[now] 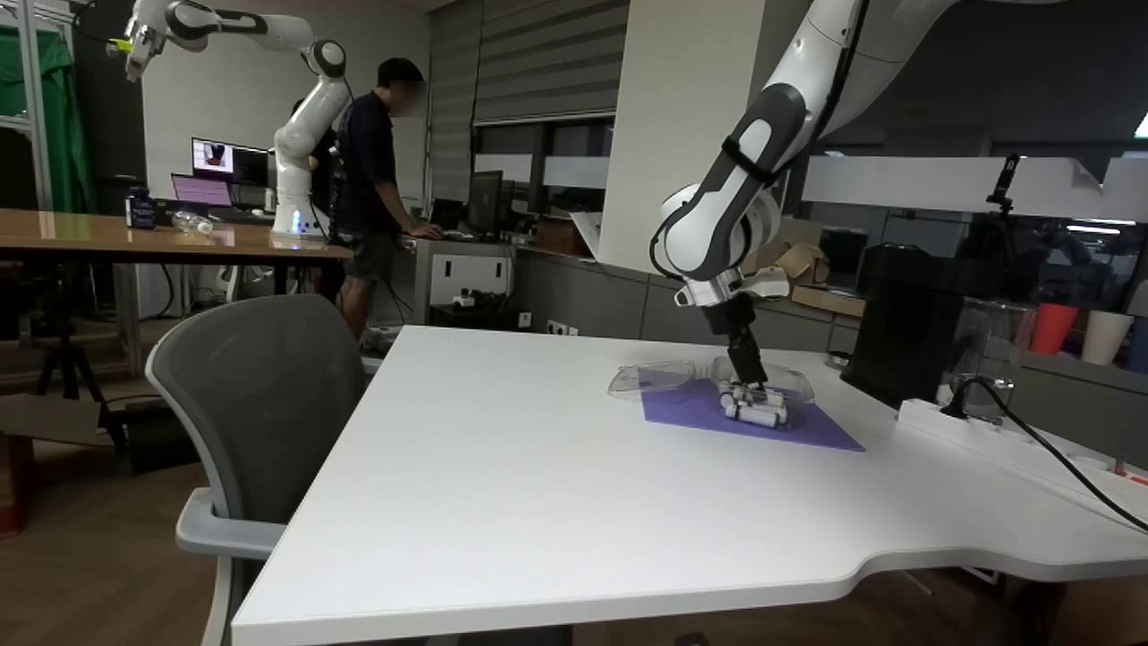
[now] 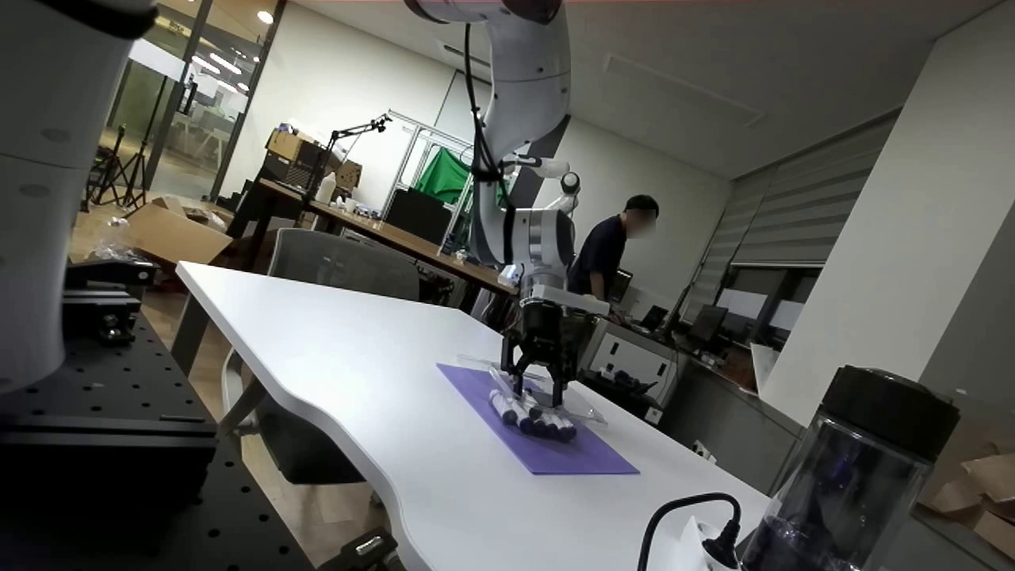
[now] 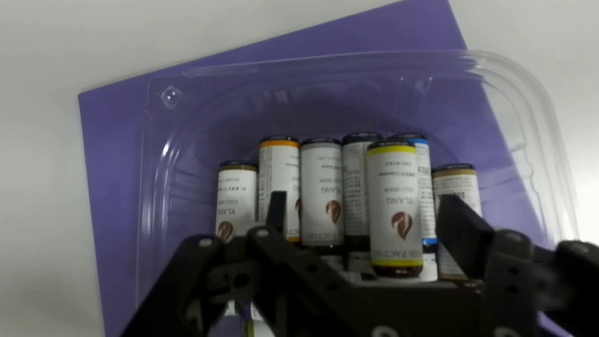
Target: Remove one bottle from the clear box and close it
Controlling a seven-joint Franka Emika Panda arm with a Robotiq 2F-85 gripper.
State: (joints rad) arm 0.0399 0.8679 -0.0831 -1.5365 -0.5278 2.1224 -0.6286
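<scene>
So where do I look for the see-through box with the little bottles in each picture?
In an exterior view: the clear box lies right of centre, below mid-height.
In an exterior view: the clear box lies just right of centre, lower half.
Wrist view: the clear box fills much of the picture, partly hidden behind the gripper.
Shared landmark: the purple mat, partly beneath it.

One white table (image 1: 538, 502), one purple mat (image 1: 682, 413) near its edge, one clear box (image 3: 519, 84) across one mat edge, seven bottles (image 3: 395, 201) minimum inside
</scene>
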